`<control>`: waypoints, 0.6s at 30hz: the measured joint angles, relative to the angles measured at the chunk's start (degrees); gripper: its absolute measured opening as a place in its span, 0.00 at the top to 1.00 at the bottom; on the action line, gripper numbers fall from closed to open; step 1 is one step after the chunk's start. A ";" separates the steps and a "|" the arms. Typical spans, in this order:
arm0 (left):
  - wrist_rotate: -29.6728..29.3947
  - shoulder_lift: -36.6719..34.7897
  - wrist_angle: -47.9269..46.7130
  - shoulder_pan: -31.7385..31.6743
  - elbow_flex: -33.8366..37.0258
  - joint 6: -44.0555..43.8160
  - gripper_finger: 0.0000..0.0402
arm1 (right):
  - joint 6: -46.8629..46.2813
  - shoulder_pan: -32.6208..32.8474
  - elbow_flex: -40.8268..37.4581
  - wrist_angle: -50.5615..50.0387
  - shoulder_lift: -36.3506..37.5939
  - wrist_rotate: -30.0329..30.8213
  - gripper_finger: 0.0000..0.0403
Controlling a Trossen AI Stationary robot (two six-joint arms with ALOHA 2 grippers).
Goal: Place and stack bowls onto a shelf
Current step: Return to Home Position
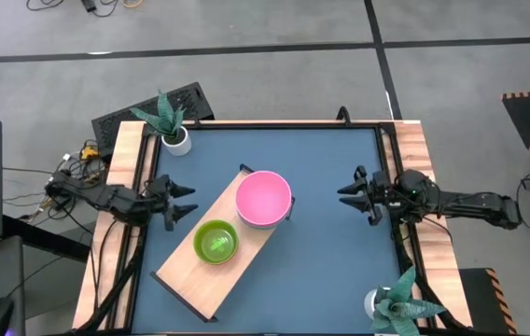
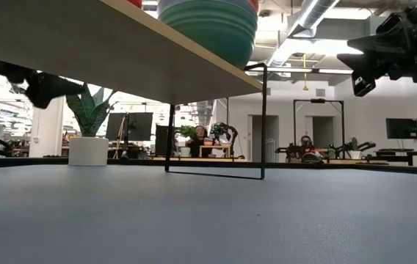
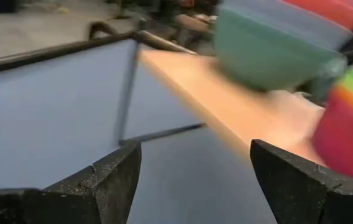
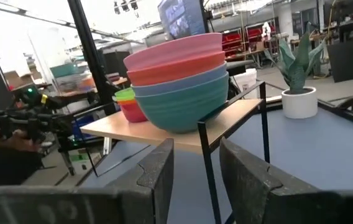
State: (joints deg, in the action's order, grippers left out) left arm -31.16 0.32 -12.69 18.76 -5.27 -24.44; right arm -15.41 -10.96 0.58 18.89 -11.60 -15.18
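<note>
The light-wood shelf point(image 1: 183, 273) stands slantwise on its dark brackets on the blue table. On its far end rests a stack of large bowls point(image 1: 263, 198): teal at the bottom, then blue, red and pink on top point(image 4: 179, 84). Beside it sits a small stack topped by a lime bowl point(image 1: 216, 241), with red below point(image 3: 349, 134). My left gripper point(image 1: 187, 202) is open and hovers left of the shelf, pointing at it point(image 3: 195, 180). My right gripper point(image 1: 345, 196) is partly closed and hovers right of the pink stack point(image 4: 196, 180). Neither touches anything.
A potted spiky plant point(image 1: 174, 126) stands at the far left corner, another point(image 1: 397, 303) at the near right corner. Bare blue tabletop point(image 1: 330, 271) lies between the shelf and the right rail. People sit at desks point(image 2: 197, 139) in the room beyond.
</note>
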 joint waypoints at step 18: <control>8.12 -0.09 5.25 0.02 1.20 5.83 0.29 | 5.36 0.07 0.00 -3.39 -0.02 -1.25 0.60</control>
State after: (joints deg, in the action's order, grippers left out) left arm -23.05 0.23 -7.44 18.79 -4.06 -18.61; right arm -10.05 -10.90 0.58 15.50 -11.62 -16.43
